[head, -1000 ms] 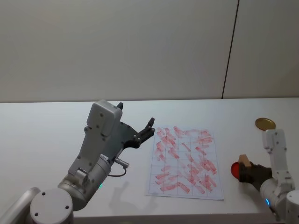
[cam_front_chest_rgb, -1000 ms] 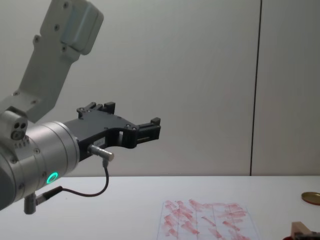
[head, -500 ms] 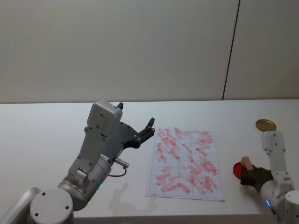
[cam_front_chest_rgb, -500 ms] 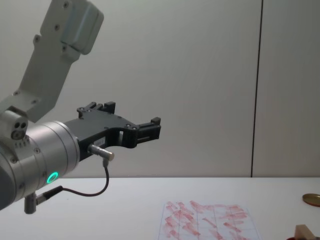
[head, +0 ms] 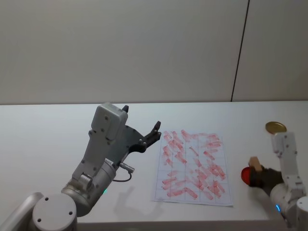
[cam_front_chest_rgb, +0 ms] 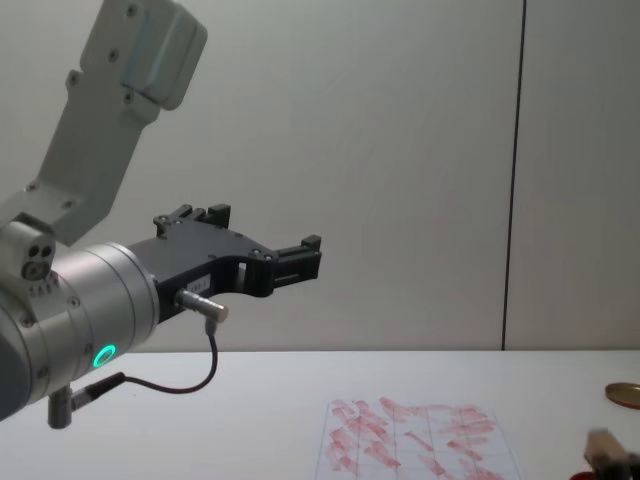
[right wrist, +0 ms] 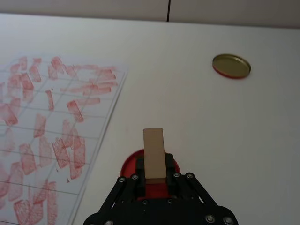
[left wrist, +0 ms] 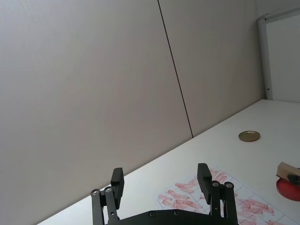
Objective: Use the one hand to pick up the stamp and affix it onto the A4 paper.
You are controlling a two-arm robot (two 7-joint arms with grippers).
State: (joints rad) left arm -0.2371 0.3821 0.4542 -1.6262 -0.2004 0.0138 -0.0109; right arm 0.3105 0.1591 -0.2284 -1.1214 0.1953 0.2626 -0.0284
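Observation:
The stamp (right wrist: 154, 152), a pale wooden block, stands upright between the black fingers of my right gripper (right wrist: 154, 172), which is shut on it. It sits over a round red pad (right wrist: 127, 165) at the table's right. In the head view the right gripper (head: 259, 176) holds the stamp (head: 254, 162) just right of the A4 paper (head: 192, 163), a white gridded sheet covered in red prints. The stamp's base is hidden. My left gripper (head: 153, 131) hangs open above the table, left of the paper.
A flat gold-coloured disc (head: 275, 127) lies on the white table (head: 43, 139) at the far right, beyond the red pad (head: 245, 174). The big left arm (cam_front_chest_rgb: 90, 300) with its green ring fills the left side. A plain wall stands behind the table.
The right gripper with the stamp has shifted slightly over the red pad. The left arm has not moved.

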